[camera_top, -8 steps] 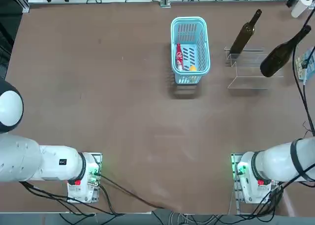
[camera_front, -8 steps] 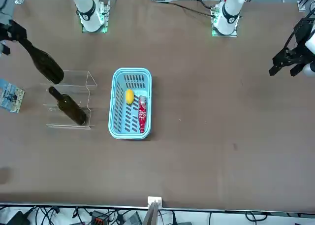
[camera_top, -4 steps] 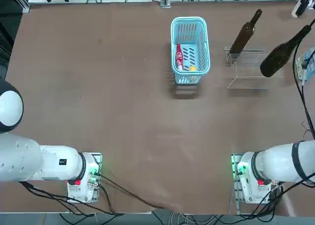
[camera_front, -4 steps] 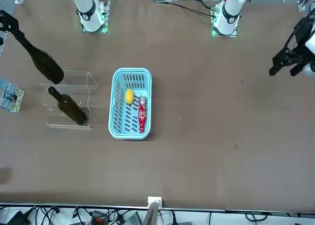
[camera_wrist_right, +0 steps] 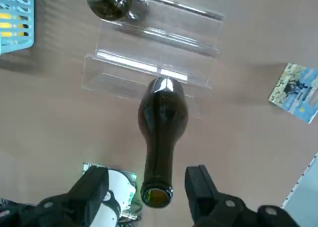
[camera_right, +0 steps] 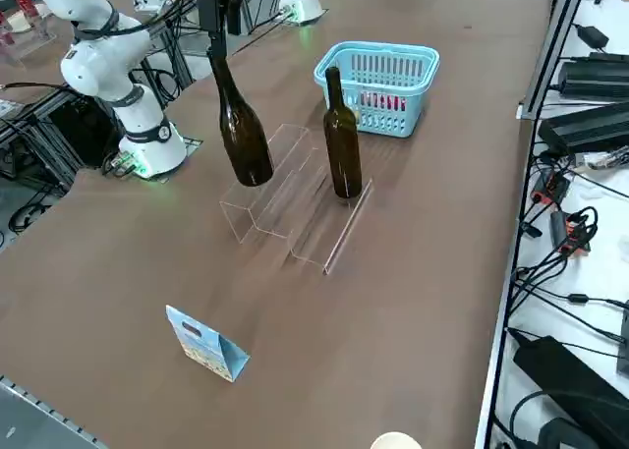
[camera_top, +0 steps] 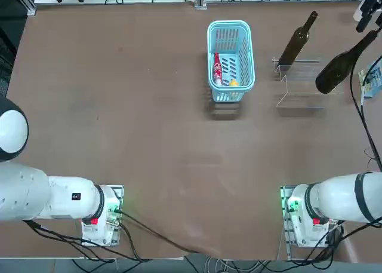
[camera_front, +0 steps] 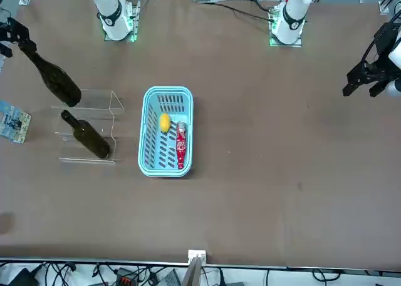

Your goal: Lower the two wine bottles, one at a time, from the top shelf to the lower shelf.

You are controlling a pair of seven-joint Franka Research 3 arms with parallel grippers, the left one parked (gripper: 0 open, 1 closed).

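While one bottle (camera_right: 342, 140) already stands on the lower shelf (camera_right: 329, 213), the right gripper (camera_right: 218, 7) sits at the neck of the second bottle (camera_right: 242, 127) on the top shelf (camera_right: 257, 189), jaws apart either side, not clamped. Next comes closing and lifting. The basket (camera_top: 231, 28) holds a red bottle (camera_top: 217, 68) and a yellow item (camera_top: 234, 81).

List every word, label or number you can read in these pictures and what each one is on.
Nothing is legible.
Red bottle in the basket: white lettering, too small to read.
Folded card on the table: blue picture, no readable words.
Wine bottle by the basket: no label visible.
Other wine bottle: no label visible.
Right hand: open either side of that bottle's neck, no markings visible.
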